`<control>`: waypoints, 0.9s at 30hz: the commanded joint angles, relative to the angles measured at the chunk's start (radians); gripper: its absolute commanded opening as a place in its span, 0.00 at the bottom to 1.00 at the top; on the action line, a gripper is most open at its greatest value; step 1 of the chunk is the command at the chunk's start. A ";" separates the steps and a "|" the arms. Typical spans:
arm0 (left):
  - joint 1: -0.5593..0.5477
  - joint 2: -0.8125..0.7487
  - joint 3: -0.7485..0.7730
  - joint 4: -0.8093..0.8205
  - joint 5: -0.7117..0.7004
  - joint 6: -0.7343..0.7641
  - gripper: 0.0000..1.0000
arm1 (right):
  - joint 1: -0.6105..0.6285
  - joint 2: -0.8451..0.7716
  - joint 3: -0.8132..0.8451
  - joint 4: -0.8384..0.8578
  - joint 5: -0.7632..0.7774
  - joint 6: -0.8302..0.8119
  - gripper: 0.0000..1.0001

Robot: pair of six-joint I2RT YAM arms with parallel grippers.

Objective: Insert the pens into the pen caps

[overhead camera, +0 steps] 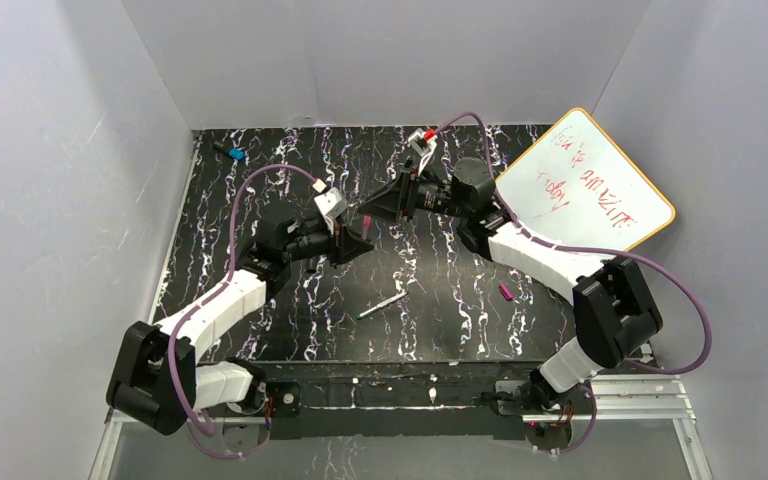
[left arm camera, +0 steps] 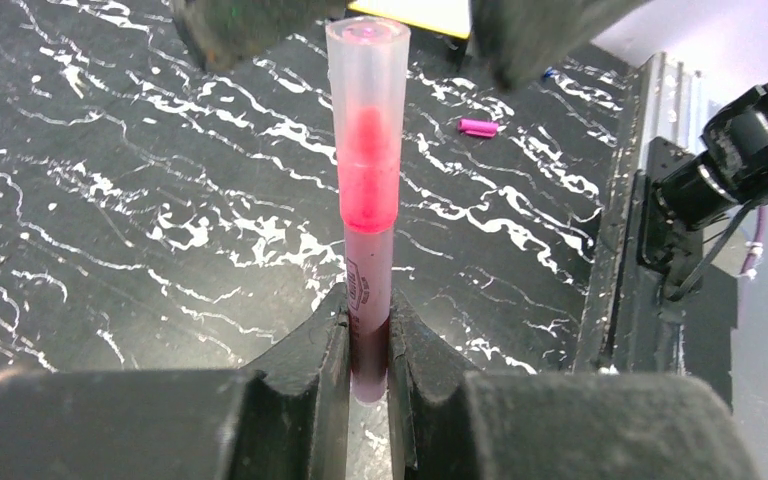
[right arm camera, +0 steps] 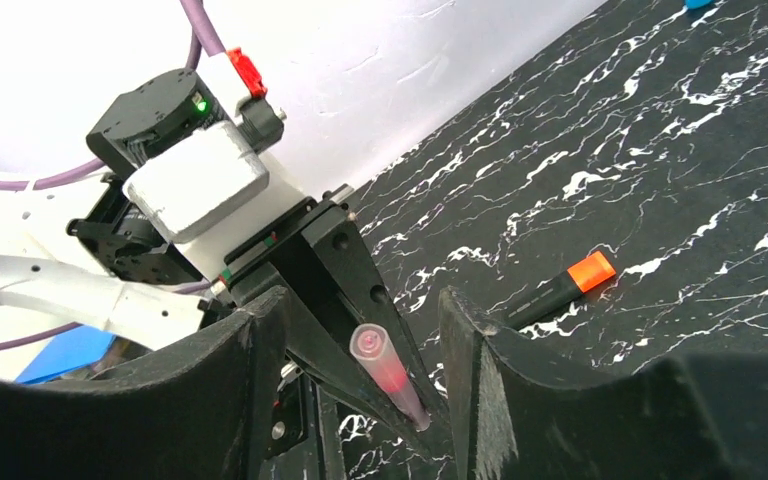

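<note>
Squeezing hard, the left gripper (left arm camera: 368, 305) is holding the grey pen (left arm camera: 368, 290) by its lower end, and the pen is standing straight up between the two black fingers (left arm camera: 305, 370). The pinkish cap (left arm camera: 367, 110) is sitting on top of this pen, and the pink tip is showing through it. The right gripper (right arm camera: 360, 310) is hanging spread wide, with a gap between the cap and the finger on each side, so it is touching nothing. Both grippers are meeting above the middle of the black marbled table (overhead camera: 460, 300), a bit toward the back (from the top camera the held pen shows as a small pink stick between them). The orange-ended pen (right arm camera: 558, 290) is lying flat on the table just past the right gripper, with bare table all around it. A pale pen (overhead camera: 380, 308) is lying alone nearer the front edge. The purple cap (overhead camera: 506, 292) is lying well apart from it on the right, close to the right arm (overhead camera: 540, 255). Between those two the table is giving plenty of open room. A small blue-ended item (overhead camera: 231, 154) is resting by the far left corner, near the table's left edge. A whiteboard (overhead camera: 590, 185) is leaning in the far right corner.
</note>
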 commanded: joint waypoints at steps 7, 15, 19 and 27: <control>0.010 0.008 -0.020 0.182 0.118 -0.145 0.00 | 0.002 0.006 0.024 0.080 -0.067 0.022 0.52; 0.014 0.013 -0.019 0.179 0.119 -0.146 0.00 | 0.003 0.017 0.032 0.083 -0.074 0.027 0.31; 0.018 0.018 -0.016 0.182 0.125 -0.148 0.00 | 0.003 0.022 0.031 0.085 -0.075 0.030 0.13; 0.057 0.042 0.025 0.296 0.156 -0.255 0.00 | 0.005 0.026 0.015 0.070 -0.071 0.027 0.01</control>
